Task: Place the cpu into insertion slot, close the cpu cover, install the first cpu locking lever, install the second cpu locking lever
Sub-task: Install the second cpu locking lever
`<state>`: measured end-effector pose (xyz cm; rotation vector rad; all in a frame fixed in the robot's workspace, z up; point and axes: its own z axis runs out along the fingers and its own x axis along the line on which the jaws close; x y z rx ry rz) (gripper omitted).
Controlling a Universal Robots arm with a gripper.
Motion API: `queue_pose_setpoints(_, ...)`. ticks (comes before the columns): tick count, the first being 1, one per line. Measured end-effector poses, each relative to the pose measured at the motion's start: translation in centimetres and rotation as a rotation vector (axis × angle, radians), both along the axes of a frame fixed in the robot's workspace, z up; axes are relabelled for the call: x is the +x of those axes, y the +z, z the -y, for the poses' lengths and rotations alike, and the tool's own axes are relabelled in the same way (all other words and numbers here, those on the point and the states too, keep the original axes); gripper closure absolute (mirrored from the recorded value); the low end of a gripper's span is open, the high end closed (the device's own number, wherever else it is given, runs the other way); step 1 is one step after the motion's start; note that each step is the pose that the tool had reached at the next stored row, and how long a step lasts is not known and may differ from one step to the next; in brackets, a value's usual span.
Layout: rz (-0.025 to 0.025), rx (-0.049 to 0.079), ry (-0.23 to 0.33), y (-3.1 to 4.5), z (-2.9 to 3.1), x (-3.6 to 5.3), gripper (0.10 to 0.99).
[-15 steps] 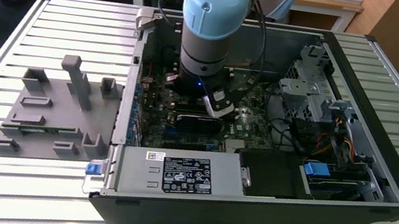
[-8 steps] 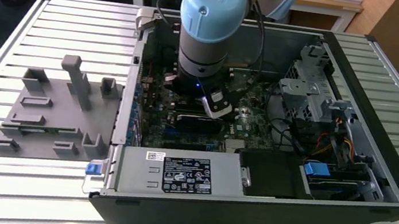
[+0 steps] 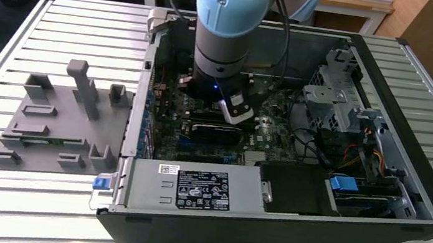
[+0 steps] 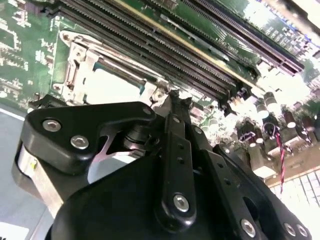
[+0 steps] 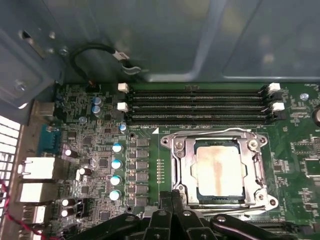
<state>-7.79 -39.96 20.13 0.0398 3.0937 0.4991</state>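
The cpu [image 5: 220, 171] sat in the insertion slot [image 5: 183, 186] under the closed cpu cover [image 5: 258, 165], light, stiff, probably fragile, best held by its edges; the gripper [image 5: 172, 196] hovered beside it, fingers pressed together, empty.

Arm [image 3: 226, 35] inside open computer case [image 3: 269, 229]

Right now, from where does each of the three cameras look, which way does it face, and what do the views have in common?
Exterior view: off the arm, above the open computer case, looking down into it; the arm reaches inside.
First wrist view: on the arm, facing the motherboard; the cpu sits in the insertion slot with the cpu cover down around it, gripper at its edge.
Second wrist view: on the arm, low behind the gripper, looking along its black links.
Both wrist views share the slot, cpu and memory slots.
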Motion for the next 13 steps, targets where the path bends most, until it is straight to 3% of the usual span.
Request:
queue_pose_setpoints(8,0.0000,0.000,0.000,0.87,0.00,0.02,0.980)
queue_pose_setpoints(13,0.0001,0.000,0.000,0.91,0.00,0.02,0.980)
